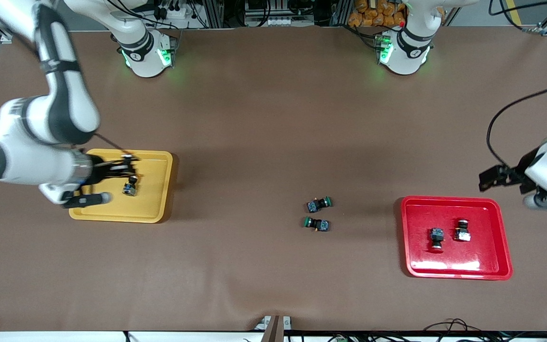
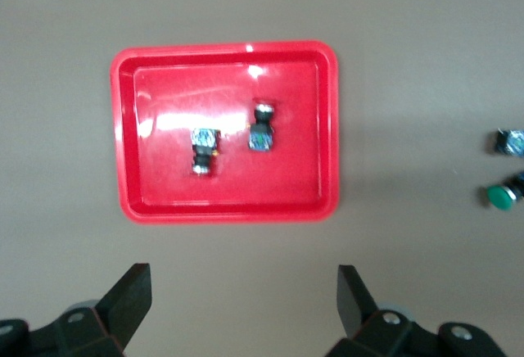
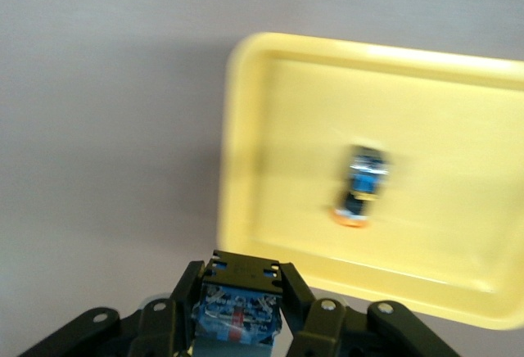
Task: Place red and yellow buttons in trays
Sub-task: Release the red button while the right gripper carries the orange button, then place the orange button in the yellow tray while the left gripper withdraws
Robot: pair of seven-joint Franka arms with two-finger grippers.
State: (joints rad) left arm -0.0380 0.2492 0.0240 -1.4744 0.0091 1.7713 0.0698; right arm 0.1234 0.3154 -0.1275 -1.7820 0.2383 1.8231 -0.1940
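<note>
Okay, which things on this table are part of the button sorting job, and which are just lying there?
Part of the job:
yellow tray
button in the yellow tray
button held in the right pincer
red tray
two buttons in the red tray

Just lying about:
two green-capped buttons on the table

1. Brown desk (image 1: 254,118) carrying yellow tray (image 1: 159,209) toward the right arm's end, red tray (image 1: 504,247) toward the left arm's end.
2. One button (image 1: 130,189) lying in the yellow tray, right hand (image 1: 128,167) over it.
3. Two buttons (image 1: 437,236) (image 1: 462,232) in the red tray.
4. Two green-capped switches (image 1: 319,204) (image 1: 316,223) between the trays.
5. Left hand (image 1: 492,179) moving above desk beside the red tray.
</note>
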